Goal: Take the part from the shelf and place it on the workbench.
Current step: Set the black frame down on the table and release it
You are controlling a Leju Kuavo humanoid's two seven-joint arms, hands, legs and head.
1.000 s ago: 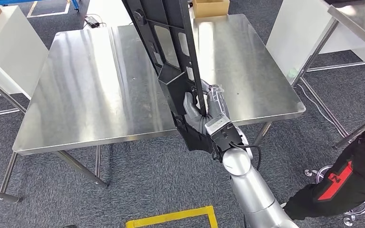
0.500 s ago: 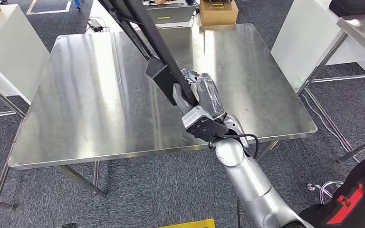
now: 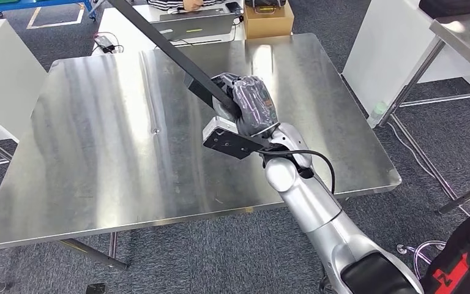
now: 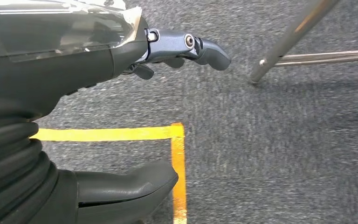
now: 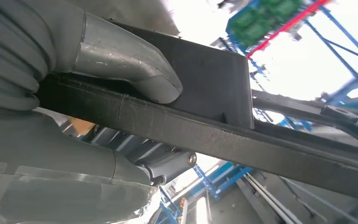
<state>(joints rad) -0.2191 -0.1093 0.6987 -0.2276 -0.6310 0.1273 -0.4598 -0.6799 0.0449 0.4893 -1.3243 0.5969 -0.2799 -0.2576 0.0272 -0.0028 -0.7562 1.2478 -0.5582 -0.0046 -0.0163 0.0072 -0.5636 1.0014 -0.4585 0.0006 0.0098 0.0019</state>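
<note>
My right hand [image 3: 252, 105] grips a long black metal frame part [image 3: 159, 40] above the steel workbench [image 3: 98, 159]. The part slants up and away to the far left and runs out of the head view at the top. Its near end [image 3: 229, 142] is hidden at the hand. In the right wrist view the thumb [image 5: 135, 65] presses on the black part [image 5: 242, 135] and the fingers wrap under it. My left hand [image 4: 121, 60] hangs over grey carpet with its fingers apart and nothing in it.
A cardboard box [image 3: 269, 17] and a person at a laptop [image 3: 193, 21] sit beyond the bench's far edge. A second steel table [image 3: 465, 30] stands at the right, a white cabinet [image 3: 3, 73] at the left. Yellow floor tape [image 4: 177, 163] lies under my left hand.
The camera has shifted, bringing the bench nearer. My right hand has carried the part forward over the bench and tipped it from nearly upright to a low slant.
</note>
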